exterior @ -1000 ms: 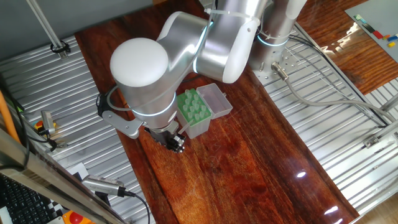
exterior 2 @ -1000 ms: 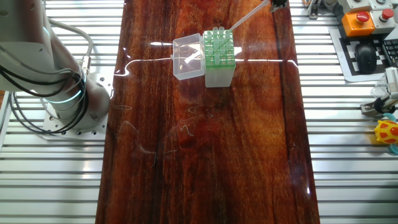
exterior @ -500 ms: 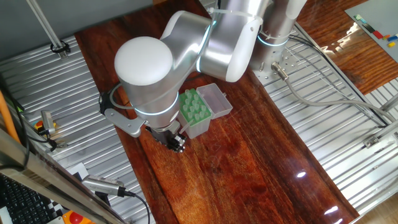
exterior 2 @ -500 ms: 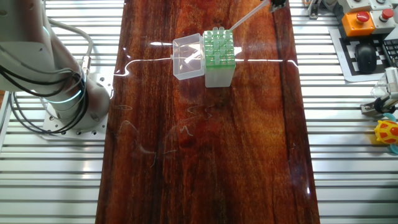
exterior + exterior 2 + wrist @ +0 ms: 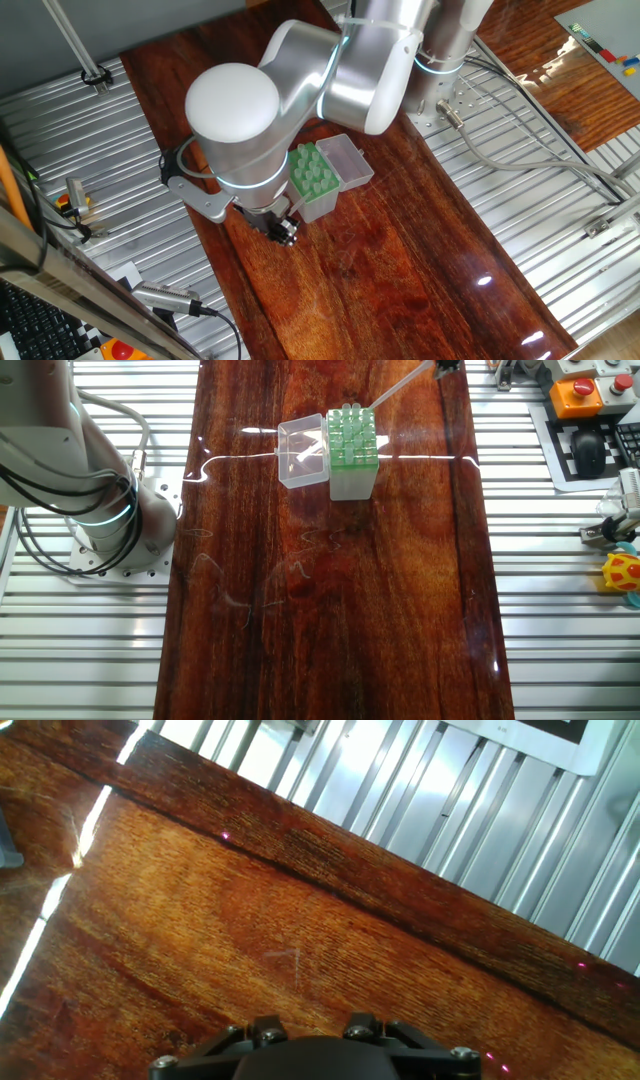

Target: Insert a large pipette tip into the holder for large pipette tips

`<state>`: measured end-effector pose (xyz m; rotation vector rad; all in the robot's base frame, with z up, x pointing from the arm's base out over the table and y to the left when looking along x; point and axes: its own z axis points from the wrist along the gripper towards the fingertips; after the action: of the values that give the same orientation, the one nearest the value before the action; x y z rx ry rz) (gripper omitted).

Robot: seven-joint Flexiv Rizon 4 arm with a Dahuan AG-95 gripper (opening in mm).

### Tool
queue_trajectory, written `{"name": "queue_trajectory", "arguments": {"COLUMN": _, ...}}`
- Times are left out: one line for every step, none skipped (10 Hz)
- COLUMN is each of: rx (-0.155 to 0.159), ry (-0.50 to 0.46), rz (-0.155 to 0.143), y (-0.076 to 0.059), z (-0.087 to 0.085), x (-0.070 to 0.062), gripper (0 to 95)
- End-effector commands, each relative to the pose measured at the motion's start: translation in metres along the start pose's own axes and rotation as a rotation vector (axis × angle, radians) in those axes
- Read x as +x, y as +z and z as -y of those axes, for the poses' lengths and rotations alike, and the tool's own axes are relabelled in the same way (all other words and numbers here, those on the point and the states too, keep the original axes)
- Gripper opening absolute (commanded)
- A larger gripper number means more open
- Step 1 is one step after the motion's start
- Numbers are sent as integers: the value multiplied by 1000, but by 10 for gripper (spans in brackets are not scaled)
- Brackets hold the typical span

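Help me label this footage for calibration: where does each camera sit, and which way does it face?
One fixed view: high at one end, looking down at the wooden table; the arm's silver links fill the middle, the tool beside the holder.
The other fixed view: overhead from the opposite side; arm base at left, tool and pipette tip at the top edge.
Hand view: on the wrist, facing bare tabletop; only the dark tool body shows.
Both fixed views share the green-topped holder.
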<state>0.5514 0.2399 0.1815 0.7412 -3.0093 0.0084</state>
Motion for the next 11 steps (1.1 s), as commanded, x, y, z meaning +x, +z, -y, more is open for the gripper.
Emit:
{"name": "queue_trajectory", "arguments": {"rx": 1, "ry": 1, "rz": 1, "y": 1, "z": 0, "x": 1, "gripper": 190}}
{"name": "queue_trajectory", "arguments": {"rx": 1, "ry": 2, "rz": 1, "y": 1, "z": 0, "x": 1, "gripper": 190}}
{"name": "queue_trajectory", "arguments": {"rx": 1, "ry": 4, "rz": 1, "y": 1, "z": 0, "x": 1, "gripper": 190}}
{"name": "queue_trajectory", "arguments": {"rx": 2, "ry": 7, "rz": 3, "y": 1, "z": 0, "x": 1, "gripper": 190}}
{"name": "queue_trajectory", "arguments": {"rx": 1, "ry": 10, "rz": 7, "y": 0, "z": -1, "x": 1, "gripper": 0}}
{"name": "queue_trajectory", "arguments": {"rx": 1, "ry": 15, "rz": 13, "y": -3, "z": -2, "x": 2, "gripper": 0}}
{"name": "queue_trajectory", "arguments": {"rx": 3, "ry": 18, "rz": 17, "y": -5, "z": -3, "x": 1, "gripper": 0}}
{"name": "queue_trajectory", "arguments": {"rx": 4, "ry": 17, "rz": 19, "y": -6, "z": -3, "x": 1, "gripper": 0}}
{"name": "queue_trajectory", "arguments": {"rx": 3, "ry": 16, "rz": 24, "y": -7, "z": -3, "x": 1, "gripper": 0}}
{"name": "queue_trajectory", "arguments": {"rx": 1, "ry": 10, "rz": 37, "y": -7, "z": -3, "x": 1, "gripper": 0}}
{"name": "queue_trajectory", "arguments": {"rx": 1, "ry": 8, "rz": 45, "y": -8, "z": -3, "x": 1, "gripper": 0}}
